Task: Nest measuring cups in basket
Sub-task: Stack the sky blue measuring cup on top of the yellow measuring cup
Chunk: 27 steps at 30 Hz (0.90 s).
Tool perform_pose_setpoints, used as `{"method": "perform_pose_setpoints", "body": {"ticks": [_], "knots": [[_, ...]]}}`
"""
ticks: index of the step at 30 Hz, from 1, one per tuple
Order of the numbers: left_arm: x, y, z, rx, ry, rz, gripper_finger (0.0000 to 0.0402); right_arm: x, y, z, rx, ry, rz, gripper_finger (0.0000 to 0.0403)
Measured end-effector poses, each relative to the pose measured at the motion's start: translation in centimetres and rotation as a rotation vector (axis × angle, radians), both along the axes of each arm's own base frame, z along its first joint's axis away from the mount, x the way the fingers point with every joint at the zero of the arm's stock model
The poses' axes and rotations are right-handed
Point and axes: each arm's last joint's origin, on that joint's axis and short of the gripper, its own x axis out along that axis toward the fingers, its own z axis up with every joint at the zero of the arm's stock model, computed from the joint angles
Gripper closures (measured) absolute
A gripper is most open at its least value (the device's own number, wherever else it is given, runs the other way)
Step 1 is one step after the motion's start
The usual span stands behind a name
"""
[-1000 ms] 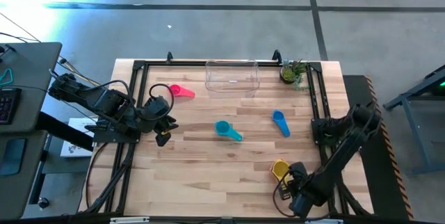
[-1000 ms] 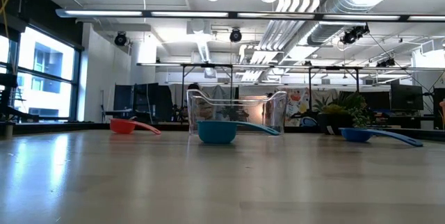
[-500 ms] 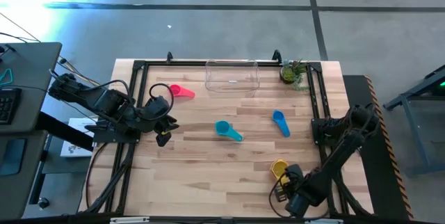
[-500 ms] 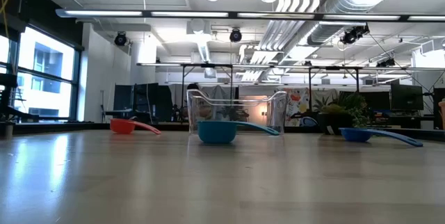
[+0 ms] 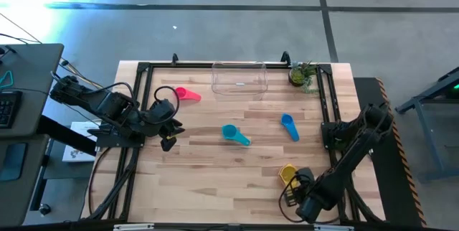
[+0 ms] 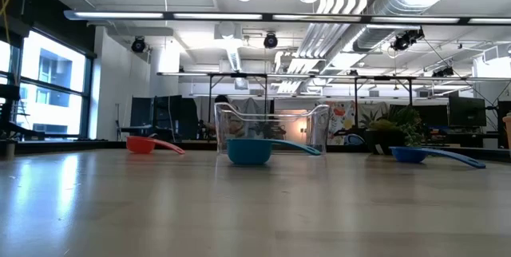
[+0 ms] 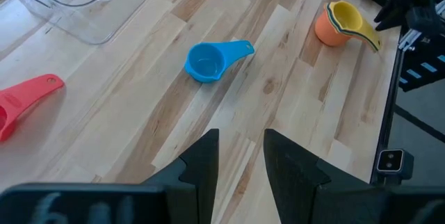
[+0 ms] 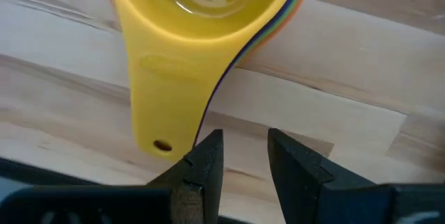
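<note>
Right now I am looking at a task that is barely underway. I am counting 3 loose measuring cups lying on the table [image 5: 215,181]: the pink cup [image 5: 188,94] near the left arm, the teal cup [image 5: 234,133] around the middle, and the blue cup [image 5: 289,125] to the right of it. I am also seeing a nested stack [image 5: 288,173] with the yellow cup [image 8: 198,15] on top, sitting near the front edge on the right side. The basket [image 5: 239,79] is standing at the far edge beside the small potted plant [image 5: 302,74], and nothing is showing inside it.

The right gripper [image 8: 241,161] is hovering just short of the yellow handle, its jaws standing apart and closing on nothing; the handle tip is lying just ahead of the gap. The left gripper [image 7: 238,161] is waiting at the left side of the table, its jaws apart too and carrying nothing, looking out over the teal cup.

I am judging that part of the nesting is done in that stack, but moving it to the basket and adding the 3 loose cups is all still ahead.
</note>
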Motion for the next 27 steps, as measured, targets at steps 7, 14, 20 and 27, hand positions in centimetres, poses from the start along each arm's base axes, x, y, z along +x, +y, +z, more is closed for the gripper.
{"method": "perform_pose_setpoints", "body": {"ticks": [7,14,20,27], "knots": [[0.0,0.0,0.0,-0.005,0.005,-0.008,0.0296,-0.2,-1.4,2.2,0.035,-0.021,-0.033,0.0297],[0.0,0.0,0.0,0.014,0.009,-0.028,0.0296,-0.6,-3.9,4.6,0.026,-0.006,-0.078,0.0297],[0.0,0.0,0.0,0.052,0.016,-0.069,0.0296,0.0,-6.5,6.4,-0.036,-0.130,-0.140,0.0297],[0.0,0.0,0.0,0.084,0.021,-0.099,0.0296,2.0,-9.5,7.6,-0.171,-0.321,-0.153,0.0297]]}}
